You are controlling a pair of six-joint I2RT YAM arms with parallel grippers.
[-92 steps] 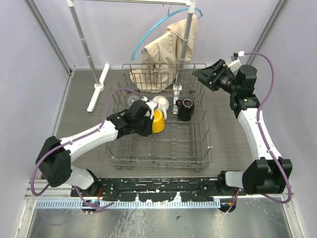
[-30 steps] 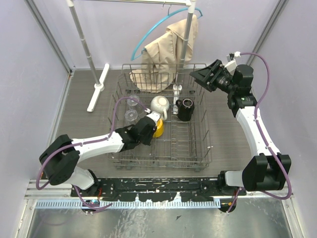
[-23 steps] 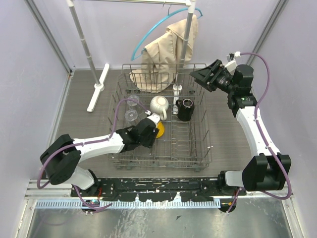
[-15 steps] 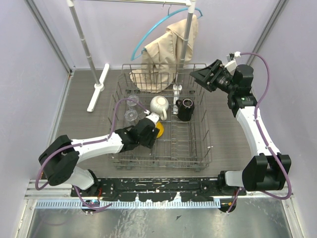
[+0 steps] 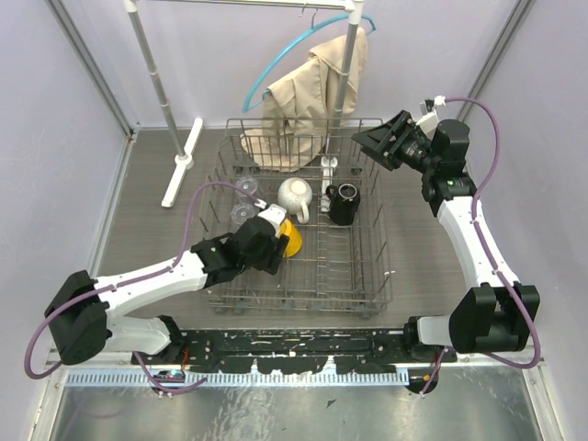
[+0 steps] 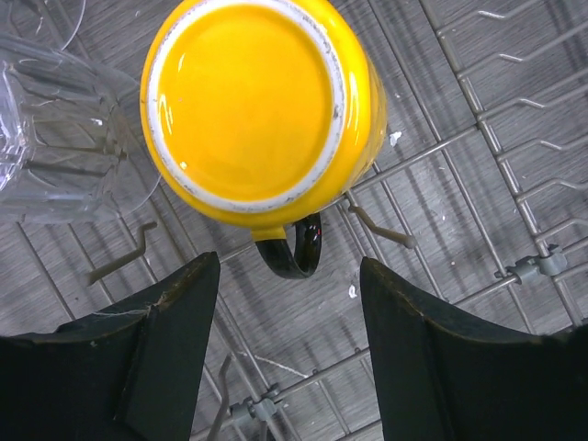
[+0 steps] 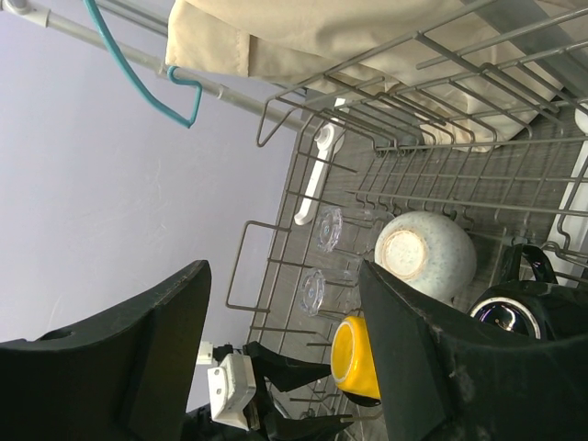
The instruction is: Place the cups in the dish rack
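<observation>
In the dish rack (image 5: 381,266) the left gripper (image 6: 287,294) stands wide open and empty just before the yellow mug (image 6: 243,101) (bottom up, beside a glass tumbler (image 6: 55,138)). Further right are the white mug (image 5: 294,193) and the black mug (image 5: 342,204); the right gripper (image 7: 283,285) hovers open, holding nothing.

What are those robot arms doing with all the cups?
They are loading cups into the grey dish rack. All five cups sit inside it: a yellow mug turned upside down, a white mug, a black mug and two glass tumblers. The left end effector is open right by the yellow mug's handle, not gripping it. The right end effector is open and empty, hovering by the rack's far right corner.
</observation>
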